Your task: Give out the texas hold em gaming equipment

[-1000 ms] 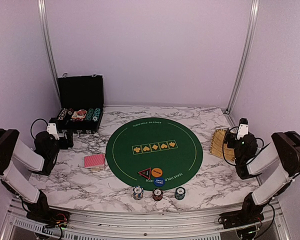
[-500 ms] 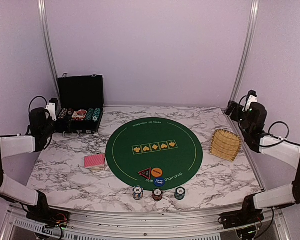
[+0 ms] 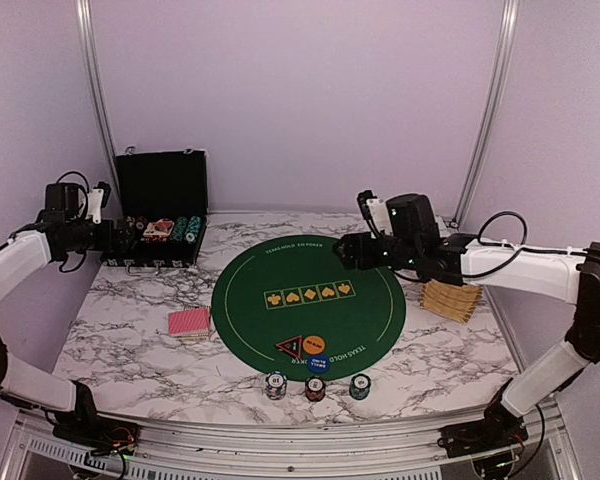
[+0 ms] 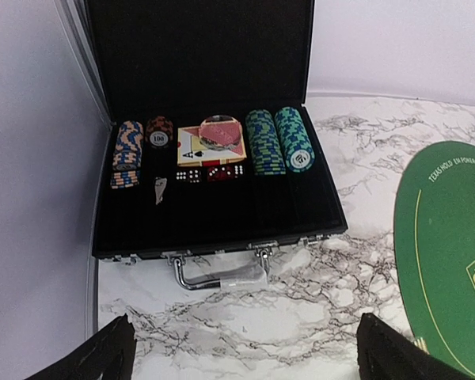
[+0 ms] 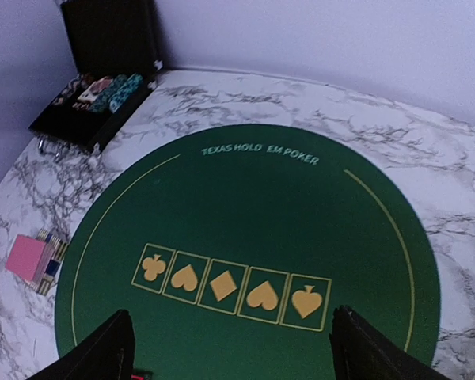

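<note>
**Top external view: approach over the mat, both claws empty**

The tabletop (image 3: 140, 350) carries a round green mat (image 3: 308, 270) at its centre. An open black case (image 4: 206, 47) stands in the far left corner. A tan slatted wooden object (image 3: 450, 295) lies by the right edge.

The red-backed cards (image 3: 189, 322) sit between the mat and the left edge. The orange disc (image 3: 314, 344), blue disc (image 3: 318, 362) and black triangle (image 3: 291, 347) rest on the mat's near part. Three small chip stacks (image 3: 315, 388) line the near edge. More chips (image 4: 281, 138) lie in rows inside the case.

The left gripper (image 4: 249, 348) faces the case, fingers wide apart, holding nothing. The right gripper (image 5: 233, 352) hovers over the far part of the mat, fingers apart and empty.

The step in hand appears to be fetching a disc or the triangle from the mat.

1. Descend vertically.
2. Straddle one piece only.
3. Close gently, so that neighbouring pieces are not dragged.
</note>
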Action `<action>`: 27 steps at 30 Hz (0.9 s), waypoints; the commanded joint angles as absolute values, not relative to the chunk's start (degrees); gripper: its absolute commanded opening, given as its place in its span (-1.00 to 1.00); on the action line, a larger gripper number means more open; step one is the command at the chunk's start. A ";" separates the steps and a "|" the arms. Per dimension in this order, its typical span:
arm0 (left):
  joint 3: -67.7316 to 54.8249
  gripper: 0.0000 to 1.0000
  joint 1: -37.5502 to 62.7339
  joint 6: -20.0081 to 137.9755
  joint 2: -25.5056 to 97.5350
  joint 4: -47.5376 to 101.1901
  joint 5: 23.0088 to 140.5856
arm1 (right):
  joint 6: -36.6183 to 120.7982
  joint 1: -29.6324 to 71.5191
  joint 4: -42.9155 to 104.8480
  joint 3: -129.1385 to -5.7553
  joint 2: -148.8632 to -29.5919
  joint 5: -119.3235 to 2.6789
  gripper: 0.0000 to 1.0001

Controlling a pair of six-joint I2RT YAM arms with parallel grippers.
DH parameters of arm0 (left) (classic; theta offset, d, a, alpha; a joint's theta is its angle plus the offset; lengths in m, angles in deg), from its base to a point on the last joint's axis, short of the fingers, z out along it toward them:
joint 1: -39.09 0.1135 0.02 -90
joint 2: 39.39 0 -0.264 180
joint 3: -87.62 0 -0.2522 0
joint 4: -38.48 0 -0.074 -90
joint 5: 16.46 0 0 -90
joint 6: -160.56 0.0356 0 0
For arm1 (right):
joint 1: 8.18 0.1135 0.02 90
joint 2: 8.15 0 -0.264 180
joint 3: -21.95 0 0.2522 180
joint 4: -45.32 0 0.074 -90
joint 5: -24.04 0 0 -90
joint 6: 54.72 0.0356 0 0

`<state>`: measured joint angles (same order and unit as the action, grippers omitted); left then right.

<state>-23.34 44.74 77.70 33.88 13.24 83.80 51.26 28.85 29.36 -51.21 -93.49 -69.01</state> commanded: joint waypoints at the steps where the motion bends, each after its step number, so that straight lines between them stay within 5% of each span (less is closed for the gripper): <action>1: -22.18 0.98 44.98 80.14 31.11 3.90 86.20 | 50.66 37.90 21.47 -55.77 -98.43 -69.47 0.63; 12: -20.47 0.98 44.94 81.49 30.58 -0.89 88.69 | 53.62 51.73 14.95 -59.68 -109.70 -67.13 0.44; 27: -19.74 0.98 44.98 80.87 30.35 -1.98 91.02 | 52.80 53.51 11.61 -60.90 -116.01 -67.65 0.14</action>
